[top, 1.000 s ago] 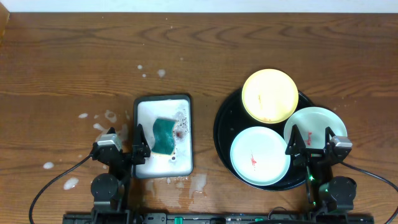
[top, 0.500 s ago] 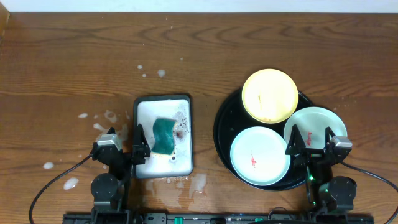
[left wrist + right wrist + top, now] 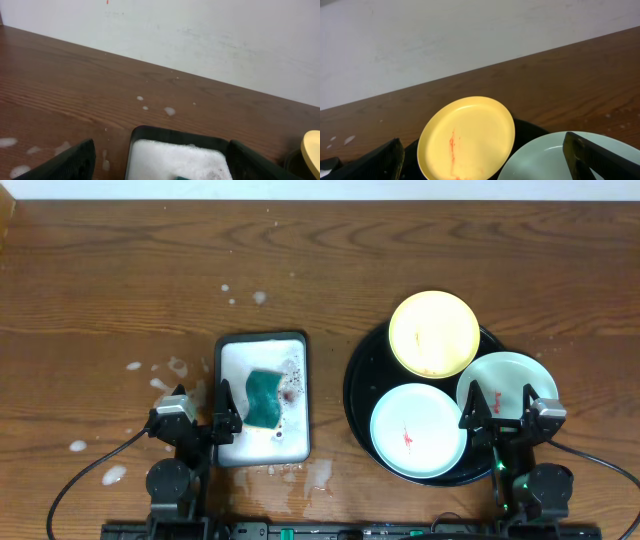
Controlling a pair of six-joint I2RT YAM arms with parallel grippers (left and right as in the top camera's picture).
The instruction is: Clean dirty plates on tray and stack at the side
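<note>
Three plates (image 3: 418,430) crowd the tray (image 3: 358,385), two overhanging its rim.

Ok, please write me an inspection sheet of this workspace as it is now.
Surface: wooden table, foam spots at left.
Job's things: yellow plate, blue-green plate and mint-white plate on the black tray; red smears on yellow and blue-green.
Clutter: small white tray, foamy, green sponge inside.
Grippers: left gripper open by the white tray; right gripper open over the mint-white plate; both empty.
Cables: black cables at both arm bases.
Surroundings: pale wall behind.
</note>
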